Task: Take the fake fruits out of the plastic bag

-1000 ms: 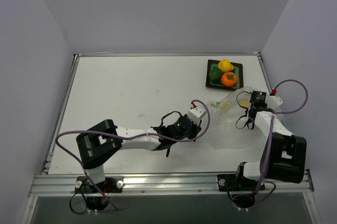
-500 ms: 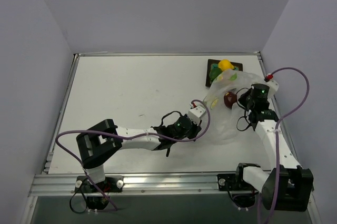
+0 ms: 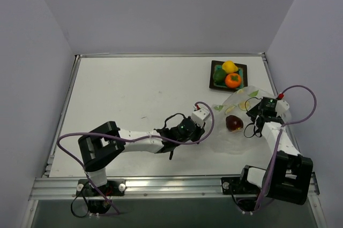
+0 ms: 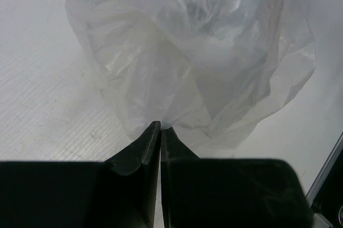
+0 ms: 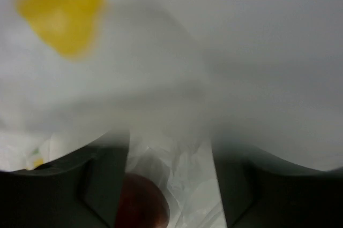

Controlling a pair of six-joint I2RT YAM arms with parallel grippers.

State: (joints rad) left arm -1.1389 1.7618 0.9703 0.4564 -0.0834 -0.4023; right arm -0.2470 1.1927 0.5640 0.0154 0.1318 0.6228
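Observation:
The clear, crinkled plastic bag (image 3: pixel 242 126) lies on the table at the right, and my left gripper (image 4: pixel 160 127) is shut on its near edge (image 4: pixel 170 123). A dark red fruit (image 3: pixel 233 123) sits inside the bag. In the right wrist view it shows as a dark red fruit (image 5: pixel 142 202) by the left finger (image 5: pixel 107 177). My right gripper (image 5: pixel 171 185) is open at the bag's right side, and bag film blurs most of its view. The yellow lemon (image 3: pixel 230 67), the green fruit (image 3: pixel 219 75) and the orange fruit (image 3: pixel 232 80) rest in the dark tray (image 3: pixel 242 69).
The tray stands at the back right, close to the table's right rail (image 3: pixel 270 81). The bag carries small yellow-green marks (image 3: pixel 244 104). A purple cable (image 3: pixel 303 105) loops off the right arm. The left arm (image 3: pixel 139 138) stretches across the table's front.
The right gripper carried the bag up toward the tray, came back down and opened. The dark red fruit now shows inside the bag. The left gripper stayed shut on the bag.

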